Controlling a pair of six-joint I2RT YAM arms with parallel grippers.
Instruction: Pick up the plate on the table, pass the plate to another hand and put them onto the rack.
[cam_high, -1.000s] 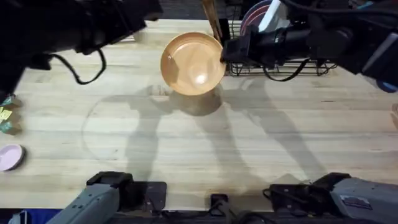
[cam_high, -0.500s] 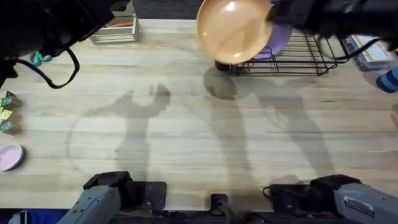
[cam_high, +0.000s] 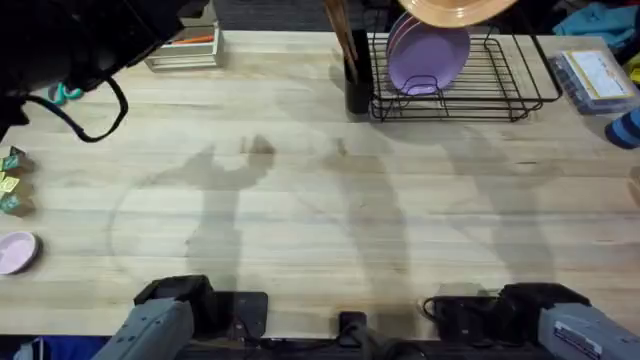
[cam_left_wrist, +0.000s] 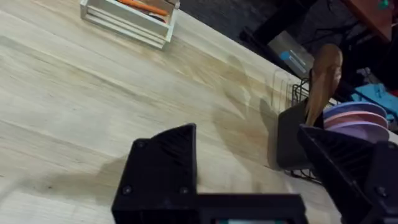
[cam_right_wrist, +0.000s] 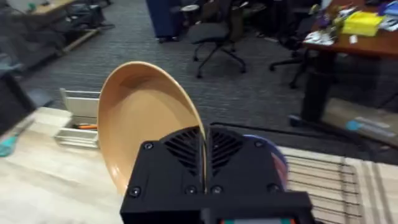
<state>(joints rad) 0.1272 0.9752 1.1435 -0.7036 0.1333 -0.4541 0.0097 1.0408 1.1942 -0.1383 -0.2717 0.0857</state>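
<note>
Glossy orange-tan round plate (cam_right_wrist: 146, 118) clenched by rim in right gripper (cam_right_wrist: 204, 163), held on edge above black wire rack (cam_high: 500, 95); left gripper (cam_left_wrist: 249, 168) spread, empty; plate best lowered slow & upright into free slot beside lavender plate (cam_high: 428, 55), released once seated.

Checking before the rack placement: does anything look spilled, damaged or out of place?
Nothing stands out. The glossy orange-tan plate is whole, pinched by its rim in the right gripper; lavender plates stand upright in the black wire rack.
</note>
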